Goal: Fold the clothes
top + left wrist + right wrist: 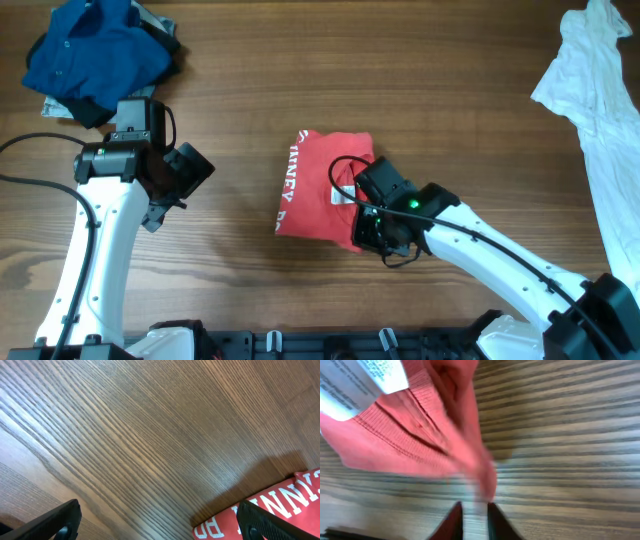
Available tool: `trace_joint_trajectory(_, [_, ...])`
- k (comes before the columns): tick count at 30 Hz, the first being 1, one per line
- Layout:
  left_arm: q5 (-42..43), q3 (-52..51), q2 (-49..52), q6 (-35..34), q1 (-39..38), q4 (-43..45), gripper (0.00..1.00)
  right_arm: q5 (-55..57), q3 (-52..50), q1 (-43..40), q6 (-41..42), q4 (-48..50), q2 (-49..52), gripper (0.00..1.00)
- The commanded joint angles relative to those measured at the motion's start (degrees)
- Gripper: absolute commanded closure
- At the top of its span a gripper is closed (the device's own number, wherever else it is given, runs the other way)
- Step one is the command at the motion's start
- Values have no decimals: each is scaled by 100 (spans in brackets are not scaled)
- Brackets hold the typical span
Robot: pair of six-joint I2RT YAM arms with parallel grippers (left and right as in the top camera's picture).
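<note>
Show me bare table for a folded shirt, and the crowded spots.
Widest bare wood: between the red T-shirt and the white garment, continuing along the far edge toward the blue shirt. A narrower strip separates the left arm from it. Crowded: the blue shirt's corner and the right arm.

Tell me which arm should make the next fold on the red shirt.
Right. The right pincer is at the red T-shirt, jaws narrowed on a fold near its collar. The left pincer hangs open over the table, apart from the shirt, so it would have to travel first.
</note>
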Motion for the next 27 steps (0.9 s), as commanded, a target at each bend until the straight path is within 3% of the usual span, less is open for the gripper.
trace_joint_trajectory(1, [-98,-17,35,31,28,2,0,688,227,17,13,-243,-450,39])
trace_joint_trajectory(4, [-98,-17,35,28,28,2,0,966,278,-46,-61,-157,-787,16])
trace_joint_trajectory(6, [-98,-17,35,28,28,4,0,992,278,-160,-660,238,-822,17])
trace_joint_trajectory(7, [-98,-17,35,28,28,4,0,879,278,-254,-1150,632,-800,21])
trace_joint_trajectory(10, [-98,-17,35,28,28,2,0,852,278,-437,-1558,1370,-507,48])
trace_joint_trajectory(11, [-98,-17,35,28,28,0,0,850,278,-479,-1657,1473,-369,50])
trace_joint_trajectory(17, [-98,-17,35,28,28,2,0,557,278,-675,-2129,2234,752,57])
trace_joint_trajectory(27, [-98,-17,35,28,28,2,0,-20,278,-708,-2118,2566,988,62])
